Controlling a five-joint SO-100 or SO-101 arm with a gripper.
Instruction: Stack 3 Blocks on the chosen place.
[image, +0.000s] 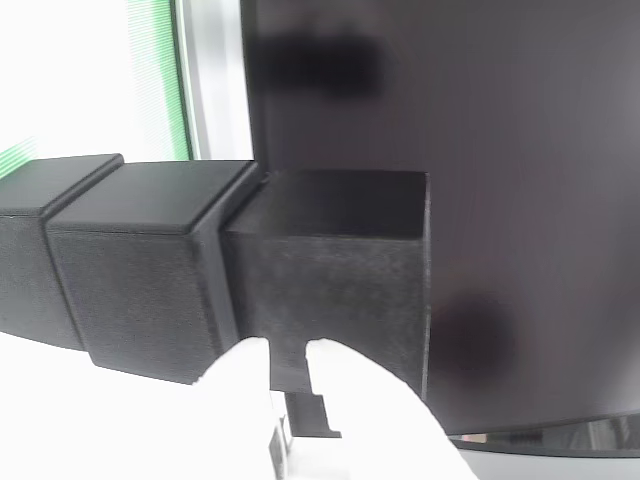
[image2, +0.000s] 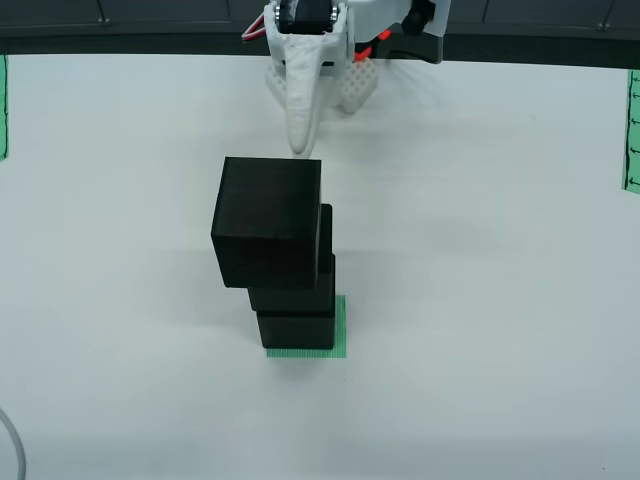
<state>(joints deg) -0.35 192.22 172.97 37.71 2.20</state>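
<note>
Judging from the view from above, we count all three blocks stacked on the green striped patch, top one skewed but seated, and our gripper nearby, its opening hard to tell, only needs to retreat

Three black cubes, one green striped square patch, and two green strips at the edges.
</note>
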